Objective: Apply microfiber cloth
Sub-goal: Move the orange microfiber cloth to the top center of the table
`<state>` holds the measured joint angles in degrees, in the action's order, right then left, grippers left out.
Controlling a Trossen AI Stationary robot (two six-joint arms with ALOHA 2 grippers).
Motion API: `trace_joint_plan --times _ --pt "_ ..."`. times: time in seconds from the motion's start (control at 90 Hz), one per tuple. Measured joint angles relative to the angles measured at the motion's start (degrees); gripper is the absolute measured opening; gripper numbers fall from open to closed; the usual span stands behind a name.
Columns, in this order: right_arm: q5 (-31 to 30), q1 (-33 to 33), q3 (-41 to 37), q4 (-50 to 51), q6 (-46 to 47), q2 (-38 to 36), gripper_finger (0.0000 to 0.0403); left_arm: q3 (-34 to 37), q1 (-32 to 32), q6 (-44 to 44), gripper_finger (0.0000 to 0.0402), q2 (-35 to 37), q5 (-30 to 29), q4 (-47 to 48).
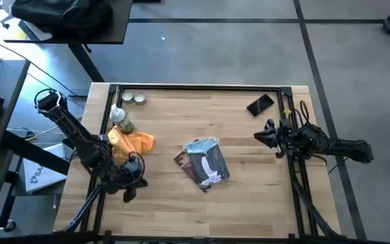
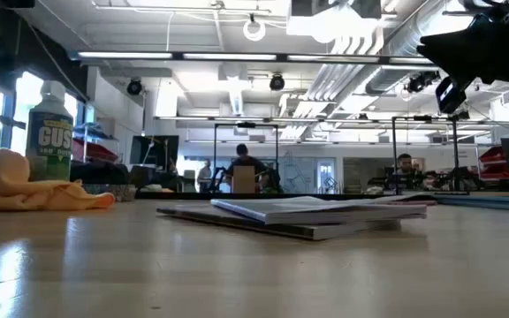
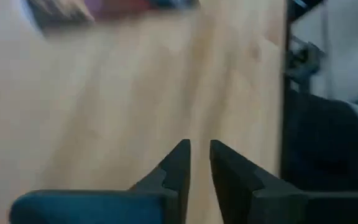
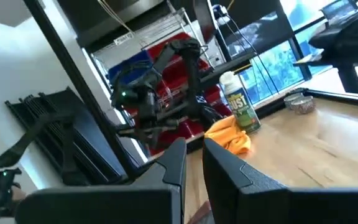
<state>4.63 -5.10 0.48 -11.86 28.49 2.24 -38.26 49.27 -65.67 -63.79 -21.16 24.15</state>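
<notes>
Crumpled bright orange-yellow microfiber cloth (image 1: 133, 142) lies on the light wooden table (image 1: 249, 196) near its left edge, bunched against a green-labelled white-capped spray bottle (image 1: 121, 122); nothing grips it. Left gripper (image 1: 128, 192) hovers over bare wood just beside the cloth, on the near side, fingers (image 3: 178, 163) nearly pressed together with a thin slit between, holding nothing. Right gripper (image 1: 261, 134) sits at the right edge of the table, well apart from the cloth, its fingers (image 4: 173, 163) also almost closed on nothing. Blue-grey printed packet (image 1: 204, 163) lies flat mid-table on a darker flat booklet (image 1: 181, 158). Dark flat phone (image 1: 261, 104) lies near the far right corner. Two small round metal tins (image 1: 133, 98) sit at the far edge beyond the bottle.
</notes>
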Motion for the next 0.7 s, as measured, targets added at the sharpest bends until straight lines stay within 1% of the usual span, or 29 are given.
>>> trace_joint_plan --times 0.056,0.111,0.167,0.233,0.311,0.422,0.511,0.633,0.7 --pt "-0.01 0.0 0.0 -0.05 -0.03 0.0 0.0023 -0.42 1.28 -2.25 0.0065 -1.62 -0.2 -0.66" --pt "-0.06 0.0 0.01 -0.07 -0.05 0.0 0.0023 -2.35 2.86 -3.57 0.0065 -3.87 -1.7 1.02" --pt "-0.07 0.0 0.0 -0.14 0.56 0.0 0.0023 -5.36 4.41 -5.35 0.0057 -5.96 -4.1 6.34" --pt "-0.04 0.02 0.01 -0.5 2.23 0.0 0.0023 -9.19 5.45 -8.65 0.0044 -8.49 -7.11 15.53" --pt "0.08 0.02 -0.01 -0.79 2.79 0.07 0.0023 -11.48 6.02 -11.79 0.0031 -10.91 -9.84 24.85" --pt "0.14 0.02 0.0 -0.79 1.28 0.24 0.0023 -12.02 5.81 -12.56 0.0029 -12.89 -10.24 29.32" --pt "0.34 0.14 0.01 -1.17 1.15 0.99 0.0023 -11.22 4.86 -12.87 0.0044 -13.75 -11.49 30.17" --pt "0.42 2.03 0.0 -4.21 -0.23 3.38 0.0023 -9.44 2.92 -16.14 0.0083 -14.27 -17.32 30.99" --pt "0.43 3.71 0.01 -7.29 -1.81 5.29 0.0023 -8.83 1.21 -20.27 0.0109 -14.38 -19.74 32.1"
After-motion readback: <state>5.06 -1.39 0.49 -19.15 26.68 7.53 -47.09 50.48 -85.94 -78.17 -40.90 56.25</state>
